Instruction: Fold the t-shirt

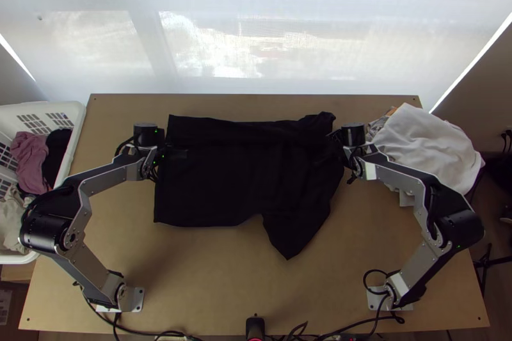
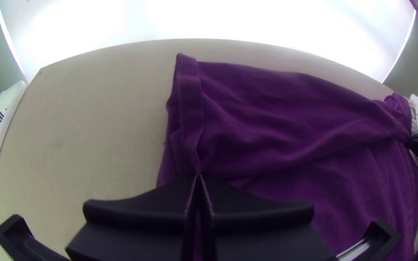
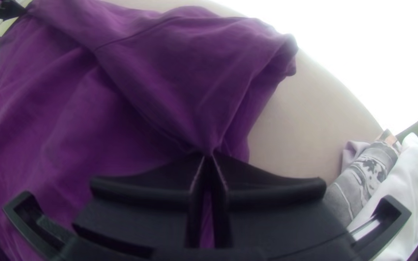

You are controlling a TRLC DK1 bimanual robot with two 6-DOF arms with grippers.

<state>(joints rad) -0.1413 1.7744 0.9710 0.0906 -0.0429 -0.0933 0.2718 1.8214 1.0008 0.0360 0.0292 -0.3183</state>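
A dark t-shirt (image 1: 224, 181) lies on the table, its far edge folded over in a long strip and one part pointing toward the near edge. My left gripper (image 1: 161, 154) is at the shirt's left edge; in the left wrist view the gripper (image 2: 198, 178) is shut on the cloth (image 2: 267, 116), pinching a fold near the hem. At the shirt's right side is my right gripper (image 1: 342, 142). The right wrist view has that gripper (image 3: 210, 157) shut on gathered fabric (image 3: 170, 72), beside a sleeve-like part.
A white basket (image 1: 78, 120) with clothes stands left of the table (image 1: 211, 290). White and grey garments (image 1: 429, 149) are piled at the table's right side. Bare tabletop lies in front of the shirt. Cables run along the near edge.
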